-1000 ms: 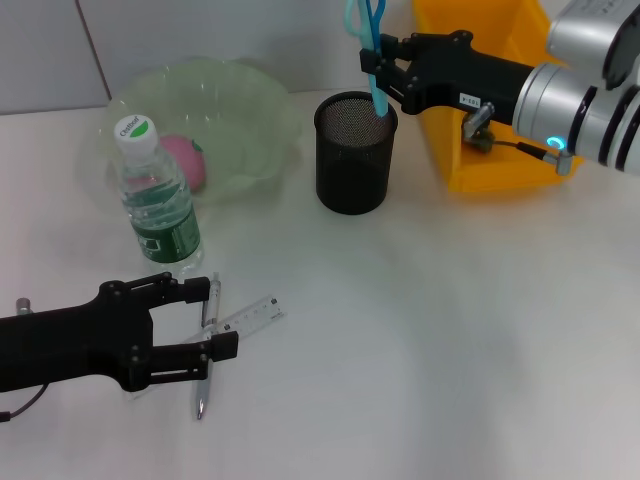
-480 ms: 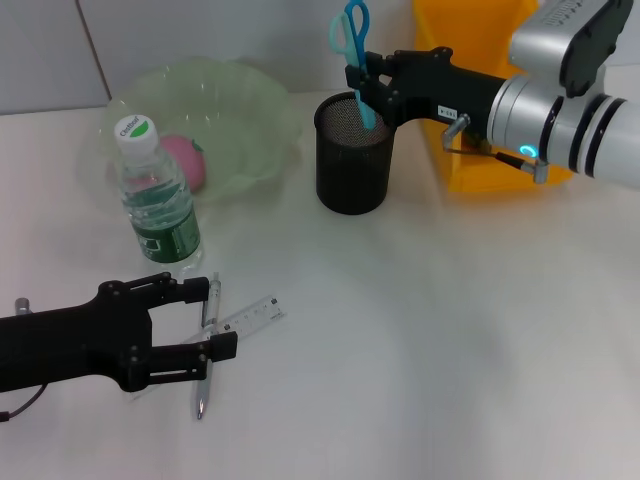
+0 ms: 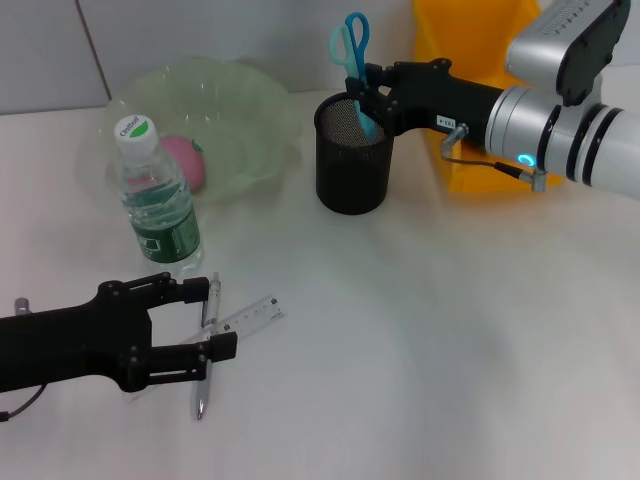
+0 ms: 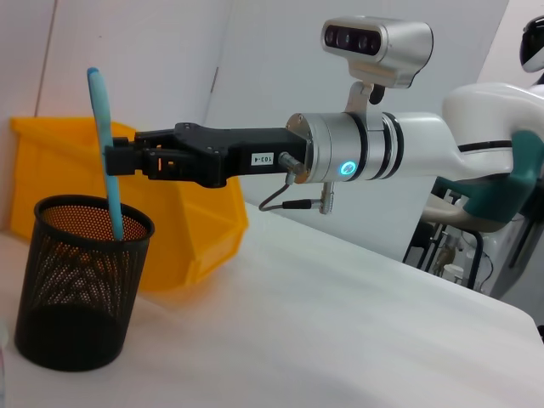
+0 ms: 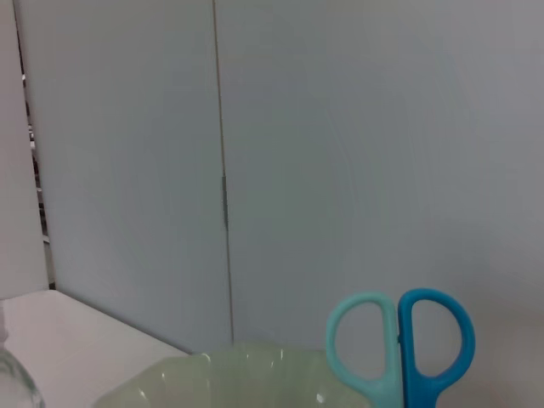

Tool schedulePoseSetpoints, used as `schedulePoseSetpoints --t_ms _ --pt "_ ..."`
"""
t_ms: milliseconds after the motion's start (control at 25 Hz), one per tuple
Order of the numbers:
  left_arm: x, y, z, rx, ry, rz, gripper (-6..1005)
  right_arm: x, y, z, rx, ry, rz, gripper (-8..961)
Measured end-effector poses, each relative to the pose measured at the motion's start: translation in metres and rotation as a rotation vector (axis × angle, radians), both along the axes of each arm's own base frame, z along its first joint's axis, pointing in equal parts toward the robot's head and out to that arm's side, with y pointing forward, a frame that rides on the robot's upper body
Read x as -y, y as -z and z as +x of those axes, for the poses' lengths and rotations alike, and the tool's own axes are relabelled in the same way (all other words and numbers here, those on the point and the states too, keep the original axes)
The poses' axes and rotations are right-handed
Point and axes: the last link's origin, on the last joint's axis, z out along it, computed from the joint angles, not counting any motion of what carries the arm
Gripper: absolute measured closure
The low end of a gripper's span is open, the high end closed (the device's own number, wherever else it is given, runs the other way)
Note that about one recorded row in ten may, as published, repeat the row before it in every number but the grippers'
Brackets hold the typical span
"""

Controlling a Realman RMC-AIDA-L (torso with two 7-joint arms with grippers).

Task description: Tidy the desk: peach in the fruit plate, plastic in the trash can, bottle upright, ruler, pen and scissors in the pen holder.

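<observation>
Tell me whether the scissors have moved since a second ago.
Yes. The scissors, gripped by the right gripper, have come down into the pen holder.

This looks like a robotics lab. A bare white table [image 3: 420, 350] stands against plain grey wall panels [image 5: 340, 170], and at three o'clock in the left wrist view my own right arm shows.

Scissors [image 3: 352, 62]: one
Pen holder [image 3: 353, 155]: one
Bottle [image 3: 156, 200]: one
Peach [image 3: 185, 160]: one
Fruit plate [image 3: 240, 110]: one
Pen [image 3: 207, 345]: one
Ruler [image 3: 252, 317]: one
Yellow bin [image 3: 470, 40]: one
</observation>
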Motion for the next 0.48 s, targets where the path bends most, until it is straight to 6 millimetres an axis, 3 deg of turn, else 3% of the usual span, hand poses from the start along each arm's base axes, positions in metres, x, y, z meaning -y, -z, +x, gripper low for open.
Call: schedulePoseSetpoints --t_ms 480 --pt "0.0 -0.0014 -0.0005 0.0 0.001 0.001 162 0.003 -0.0007 0.0053 -0.009 0.011 -0.007 555"
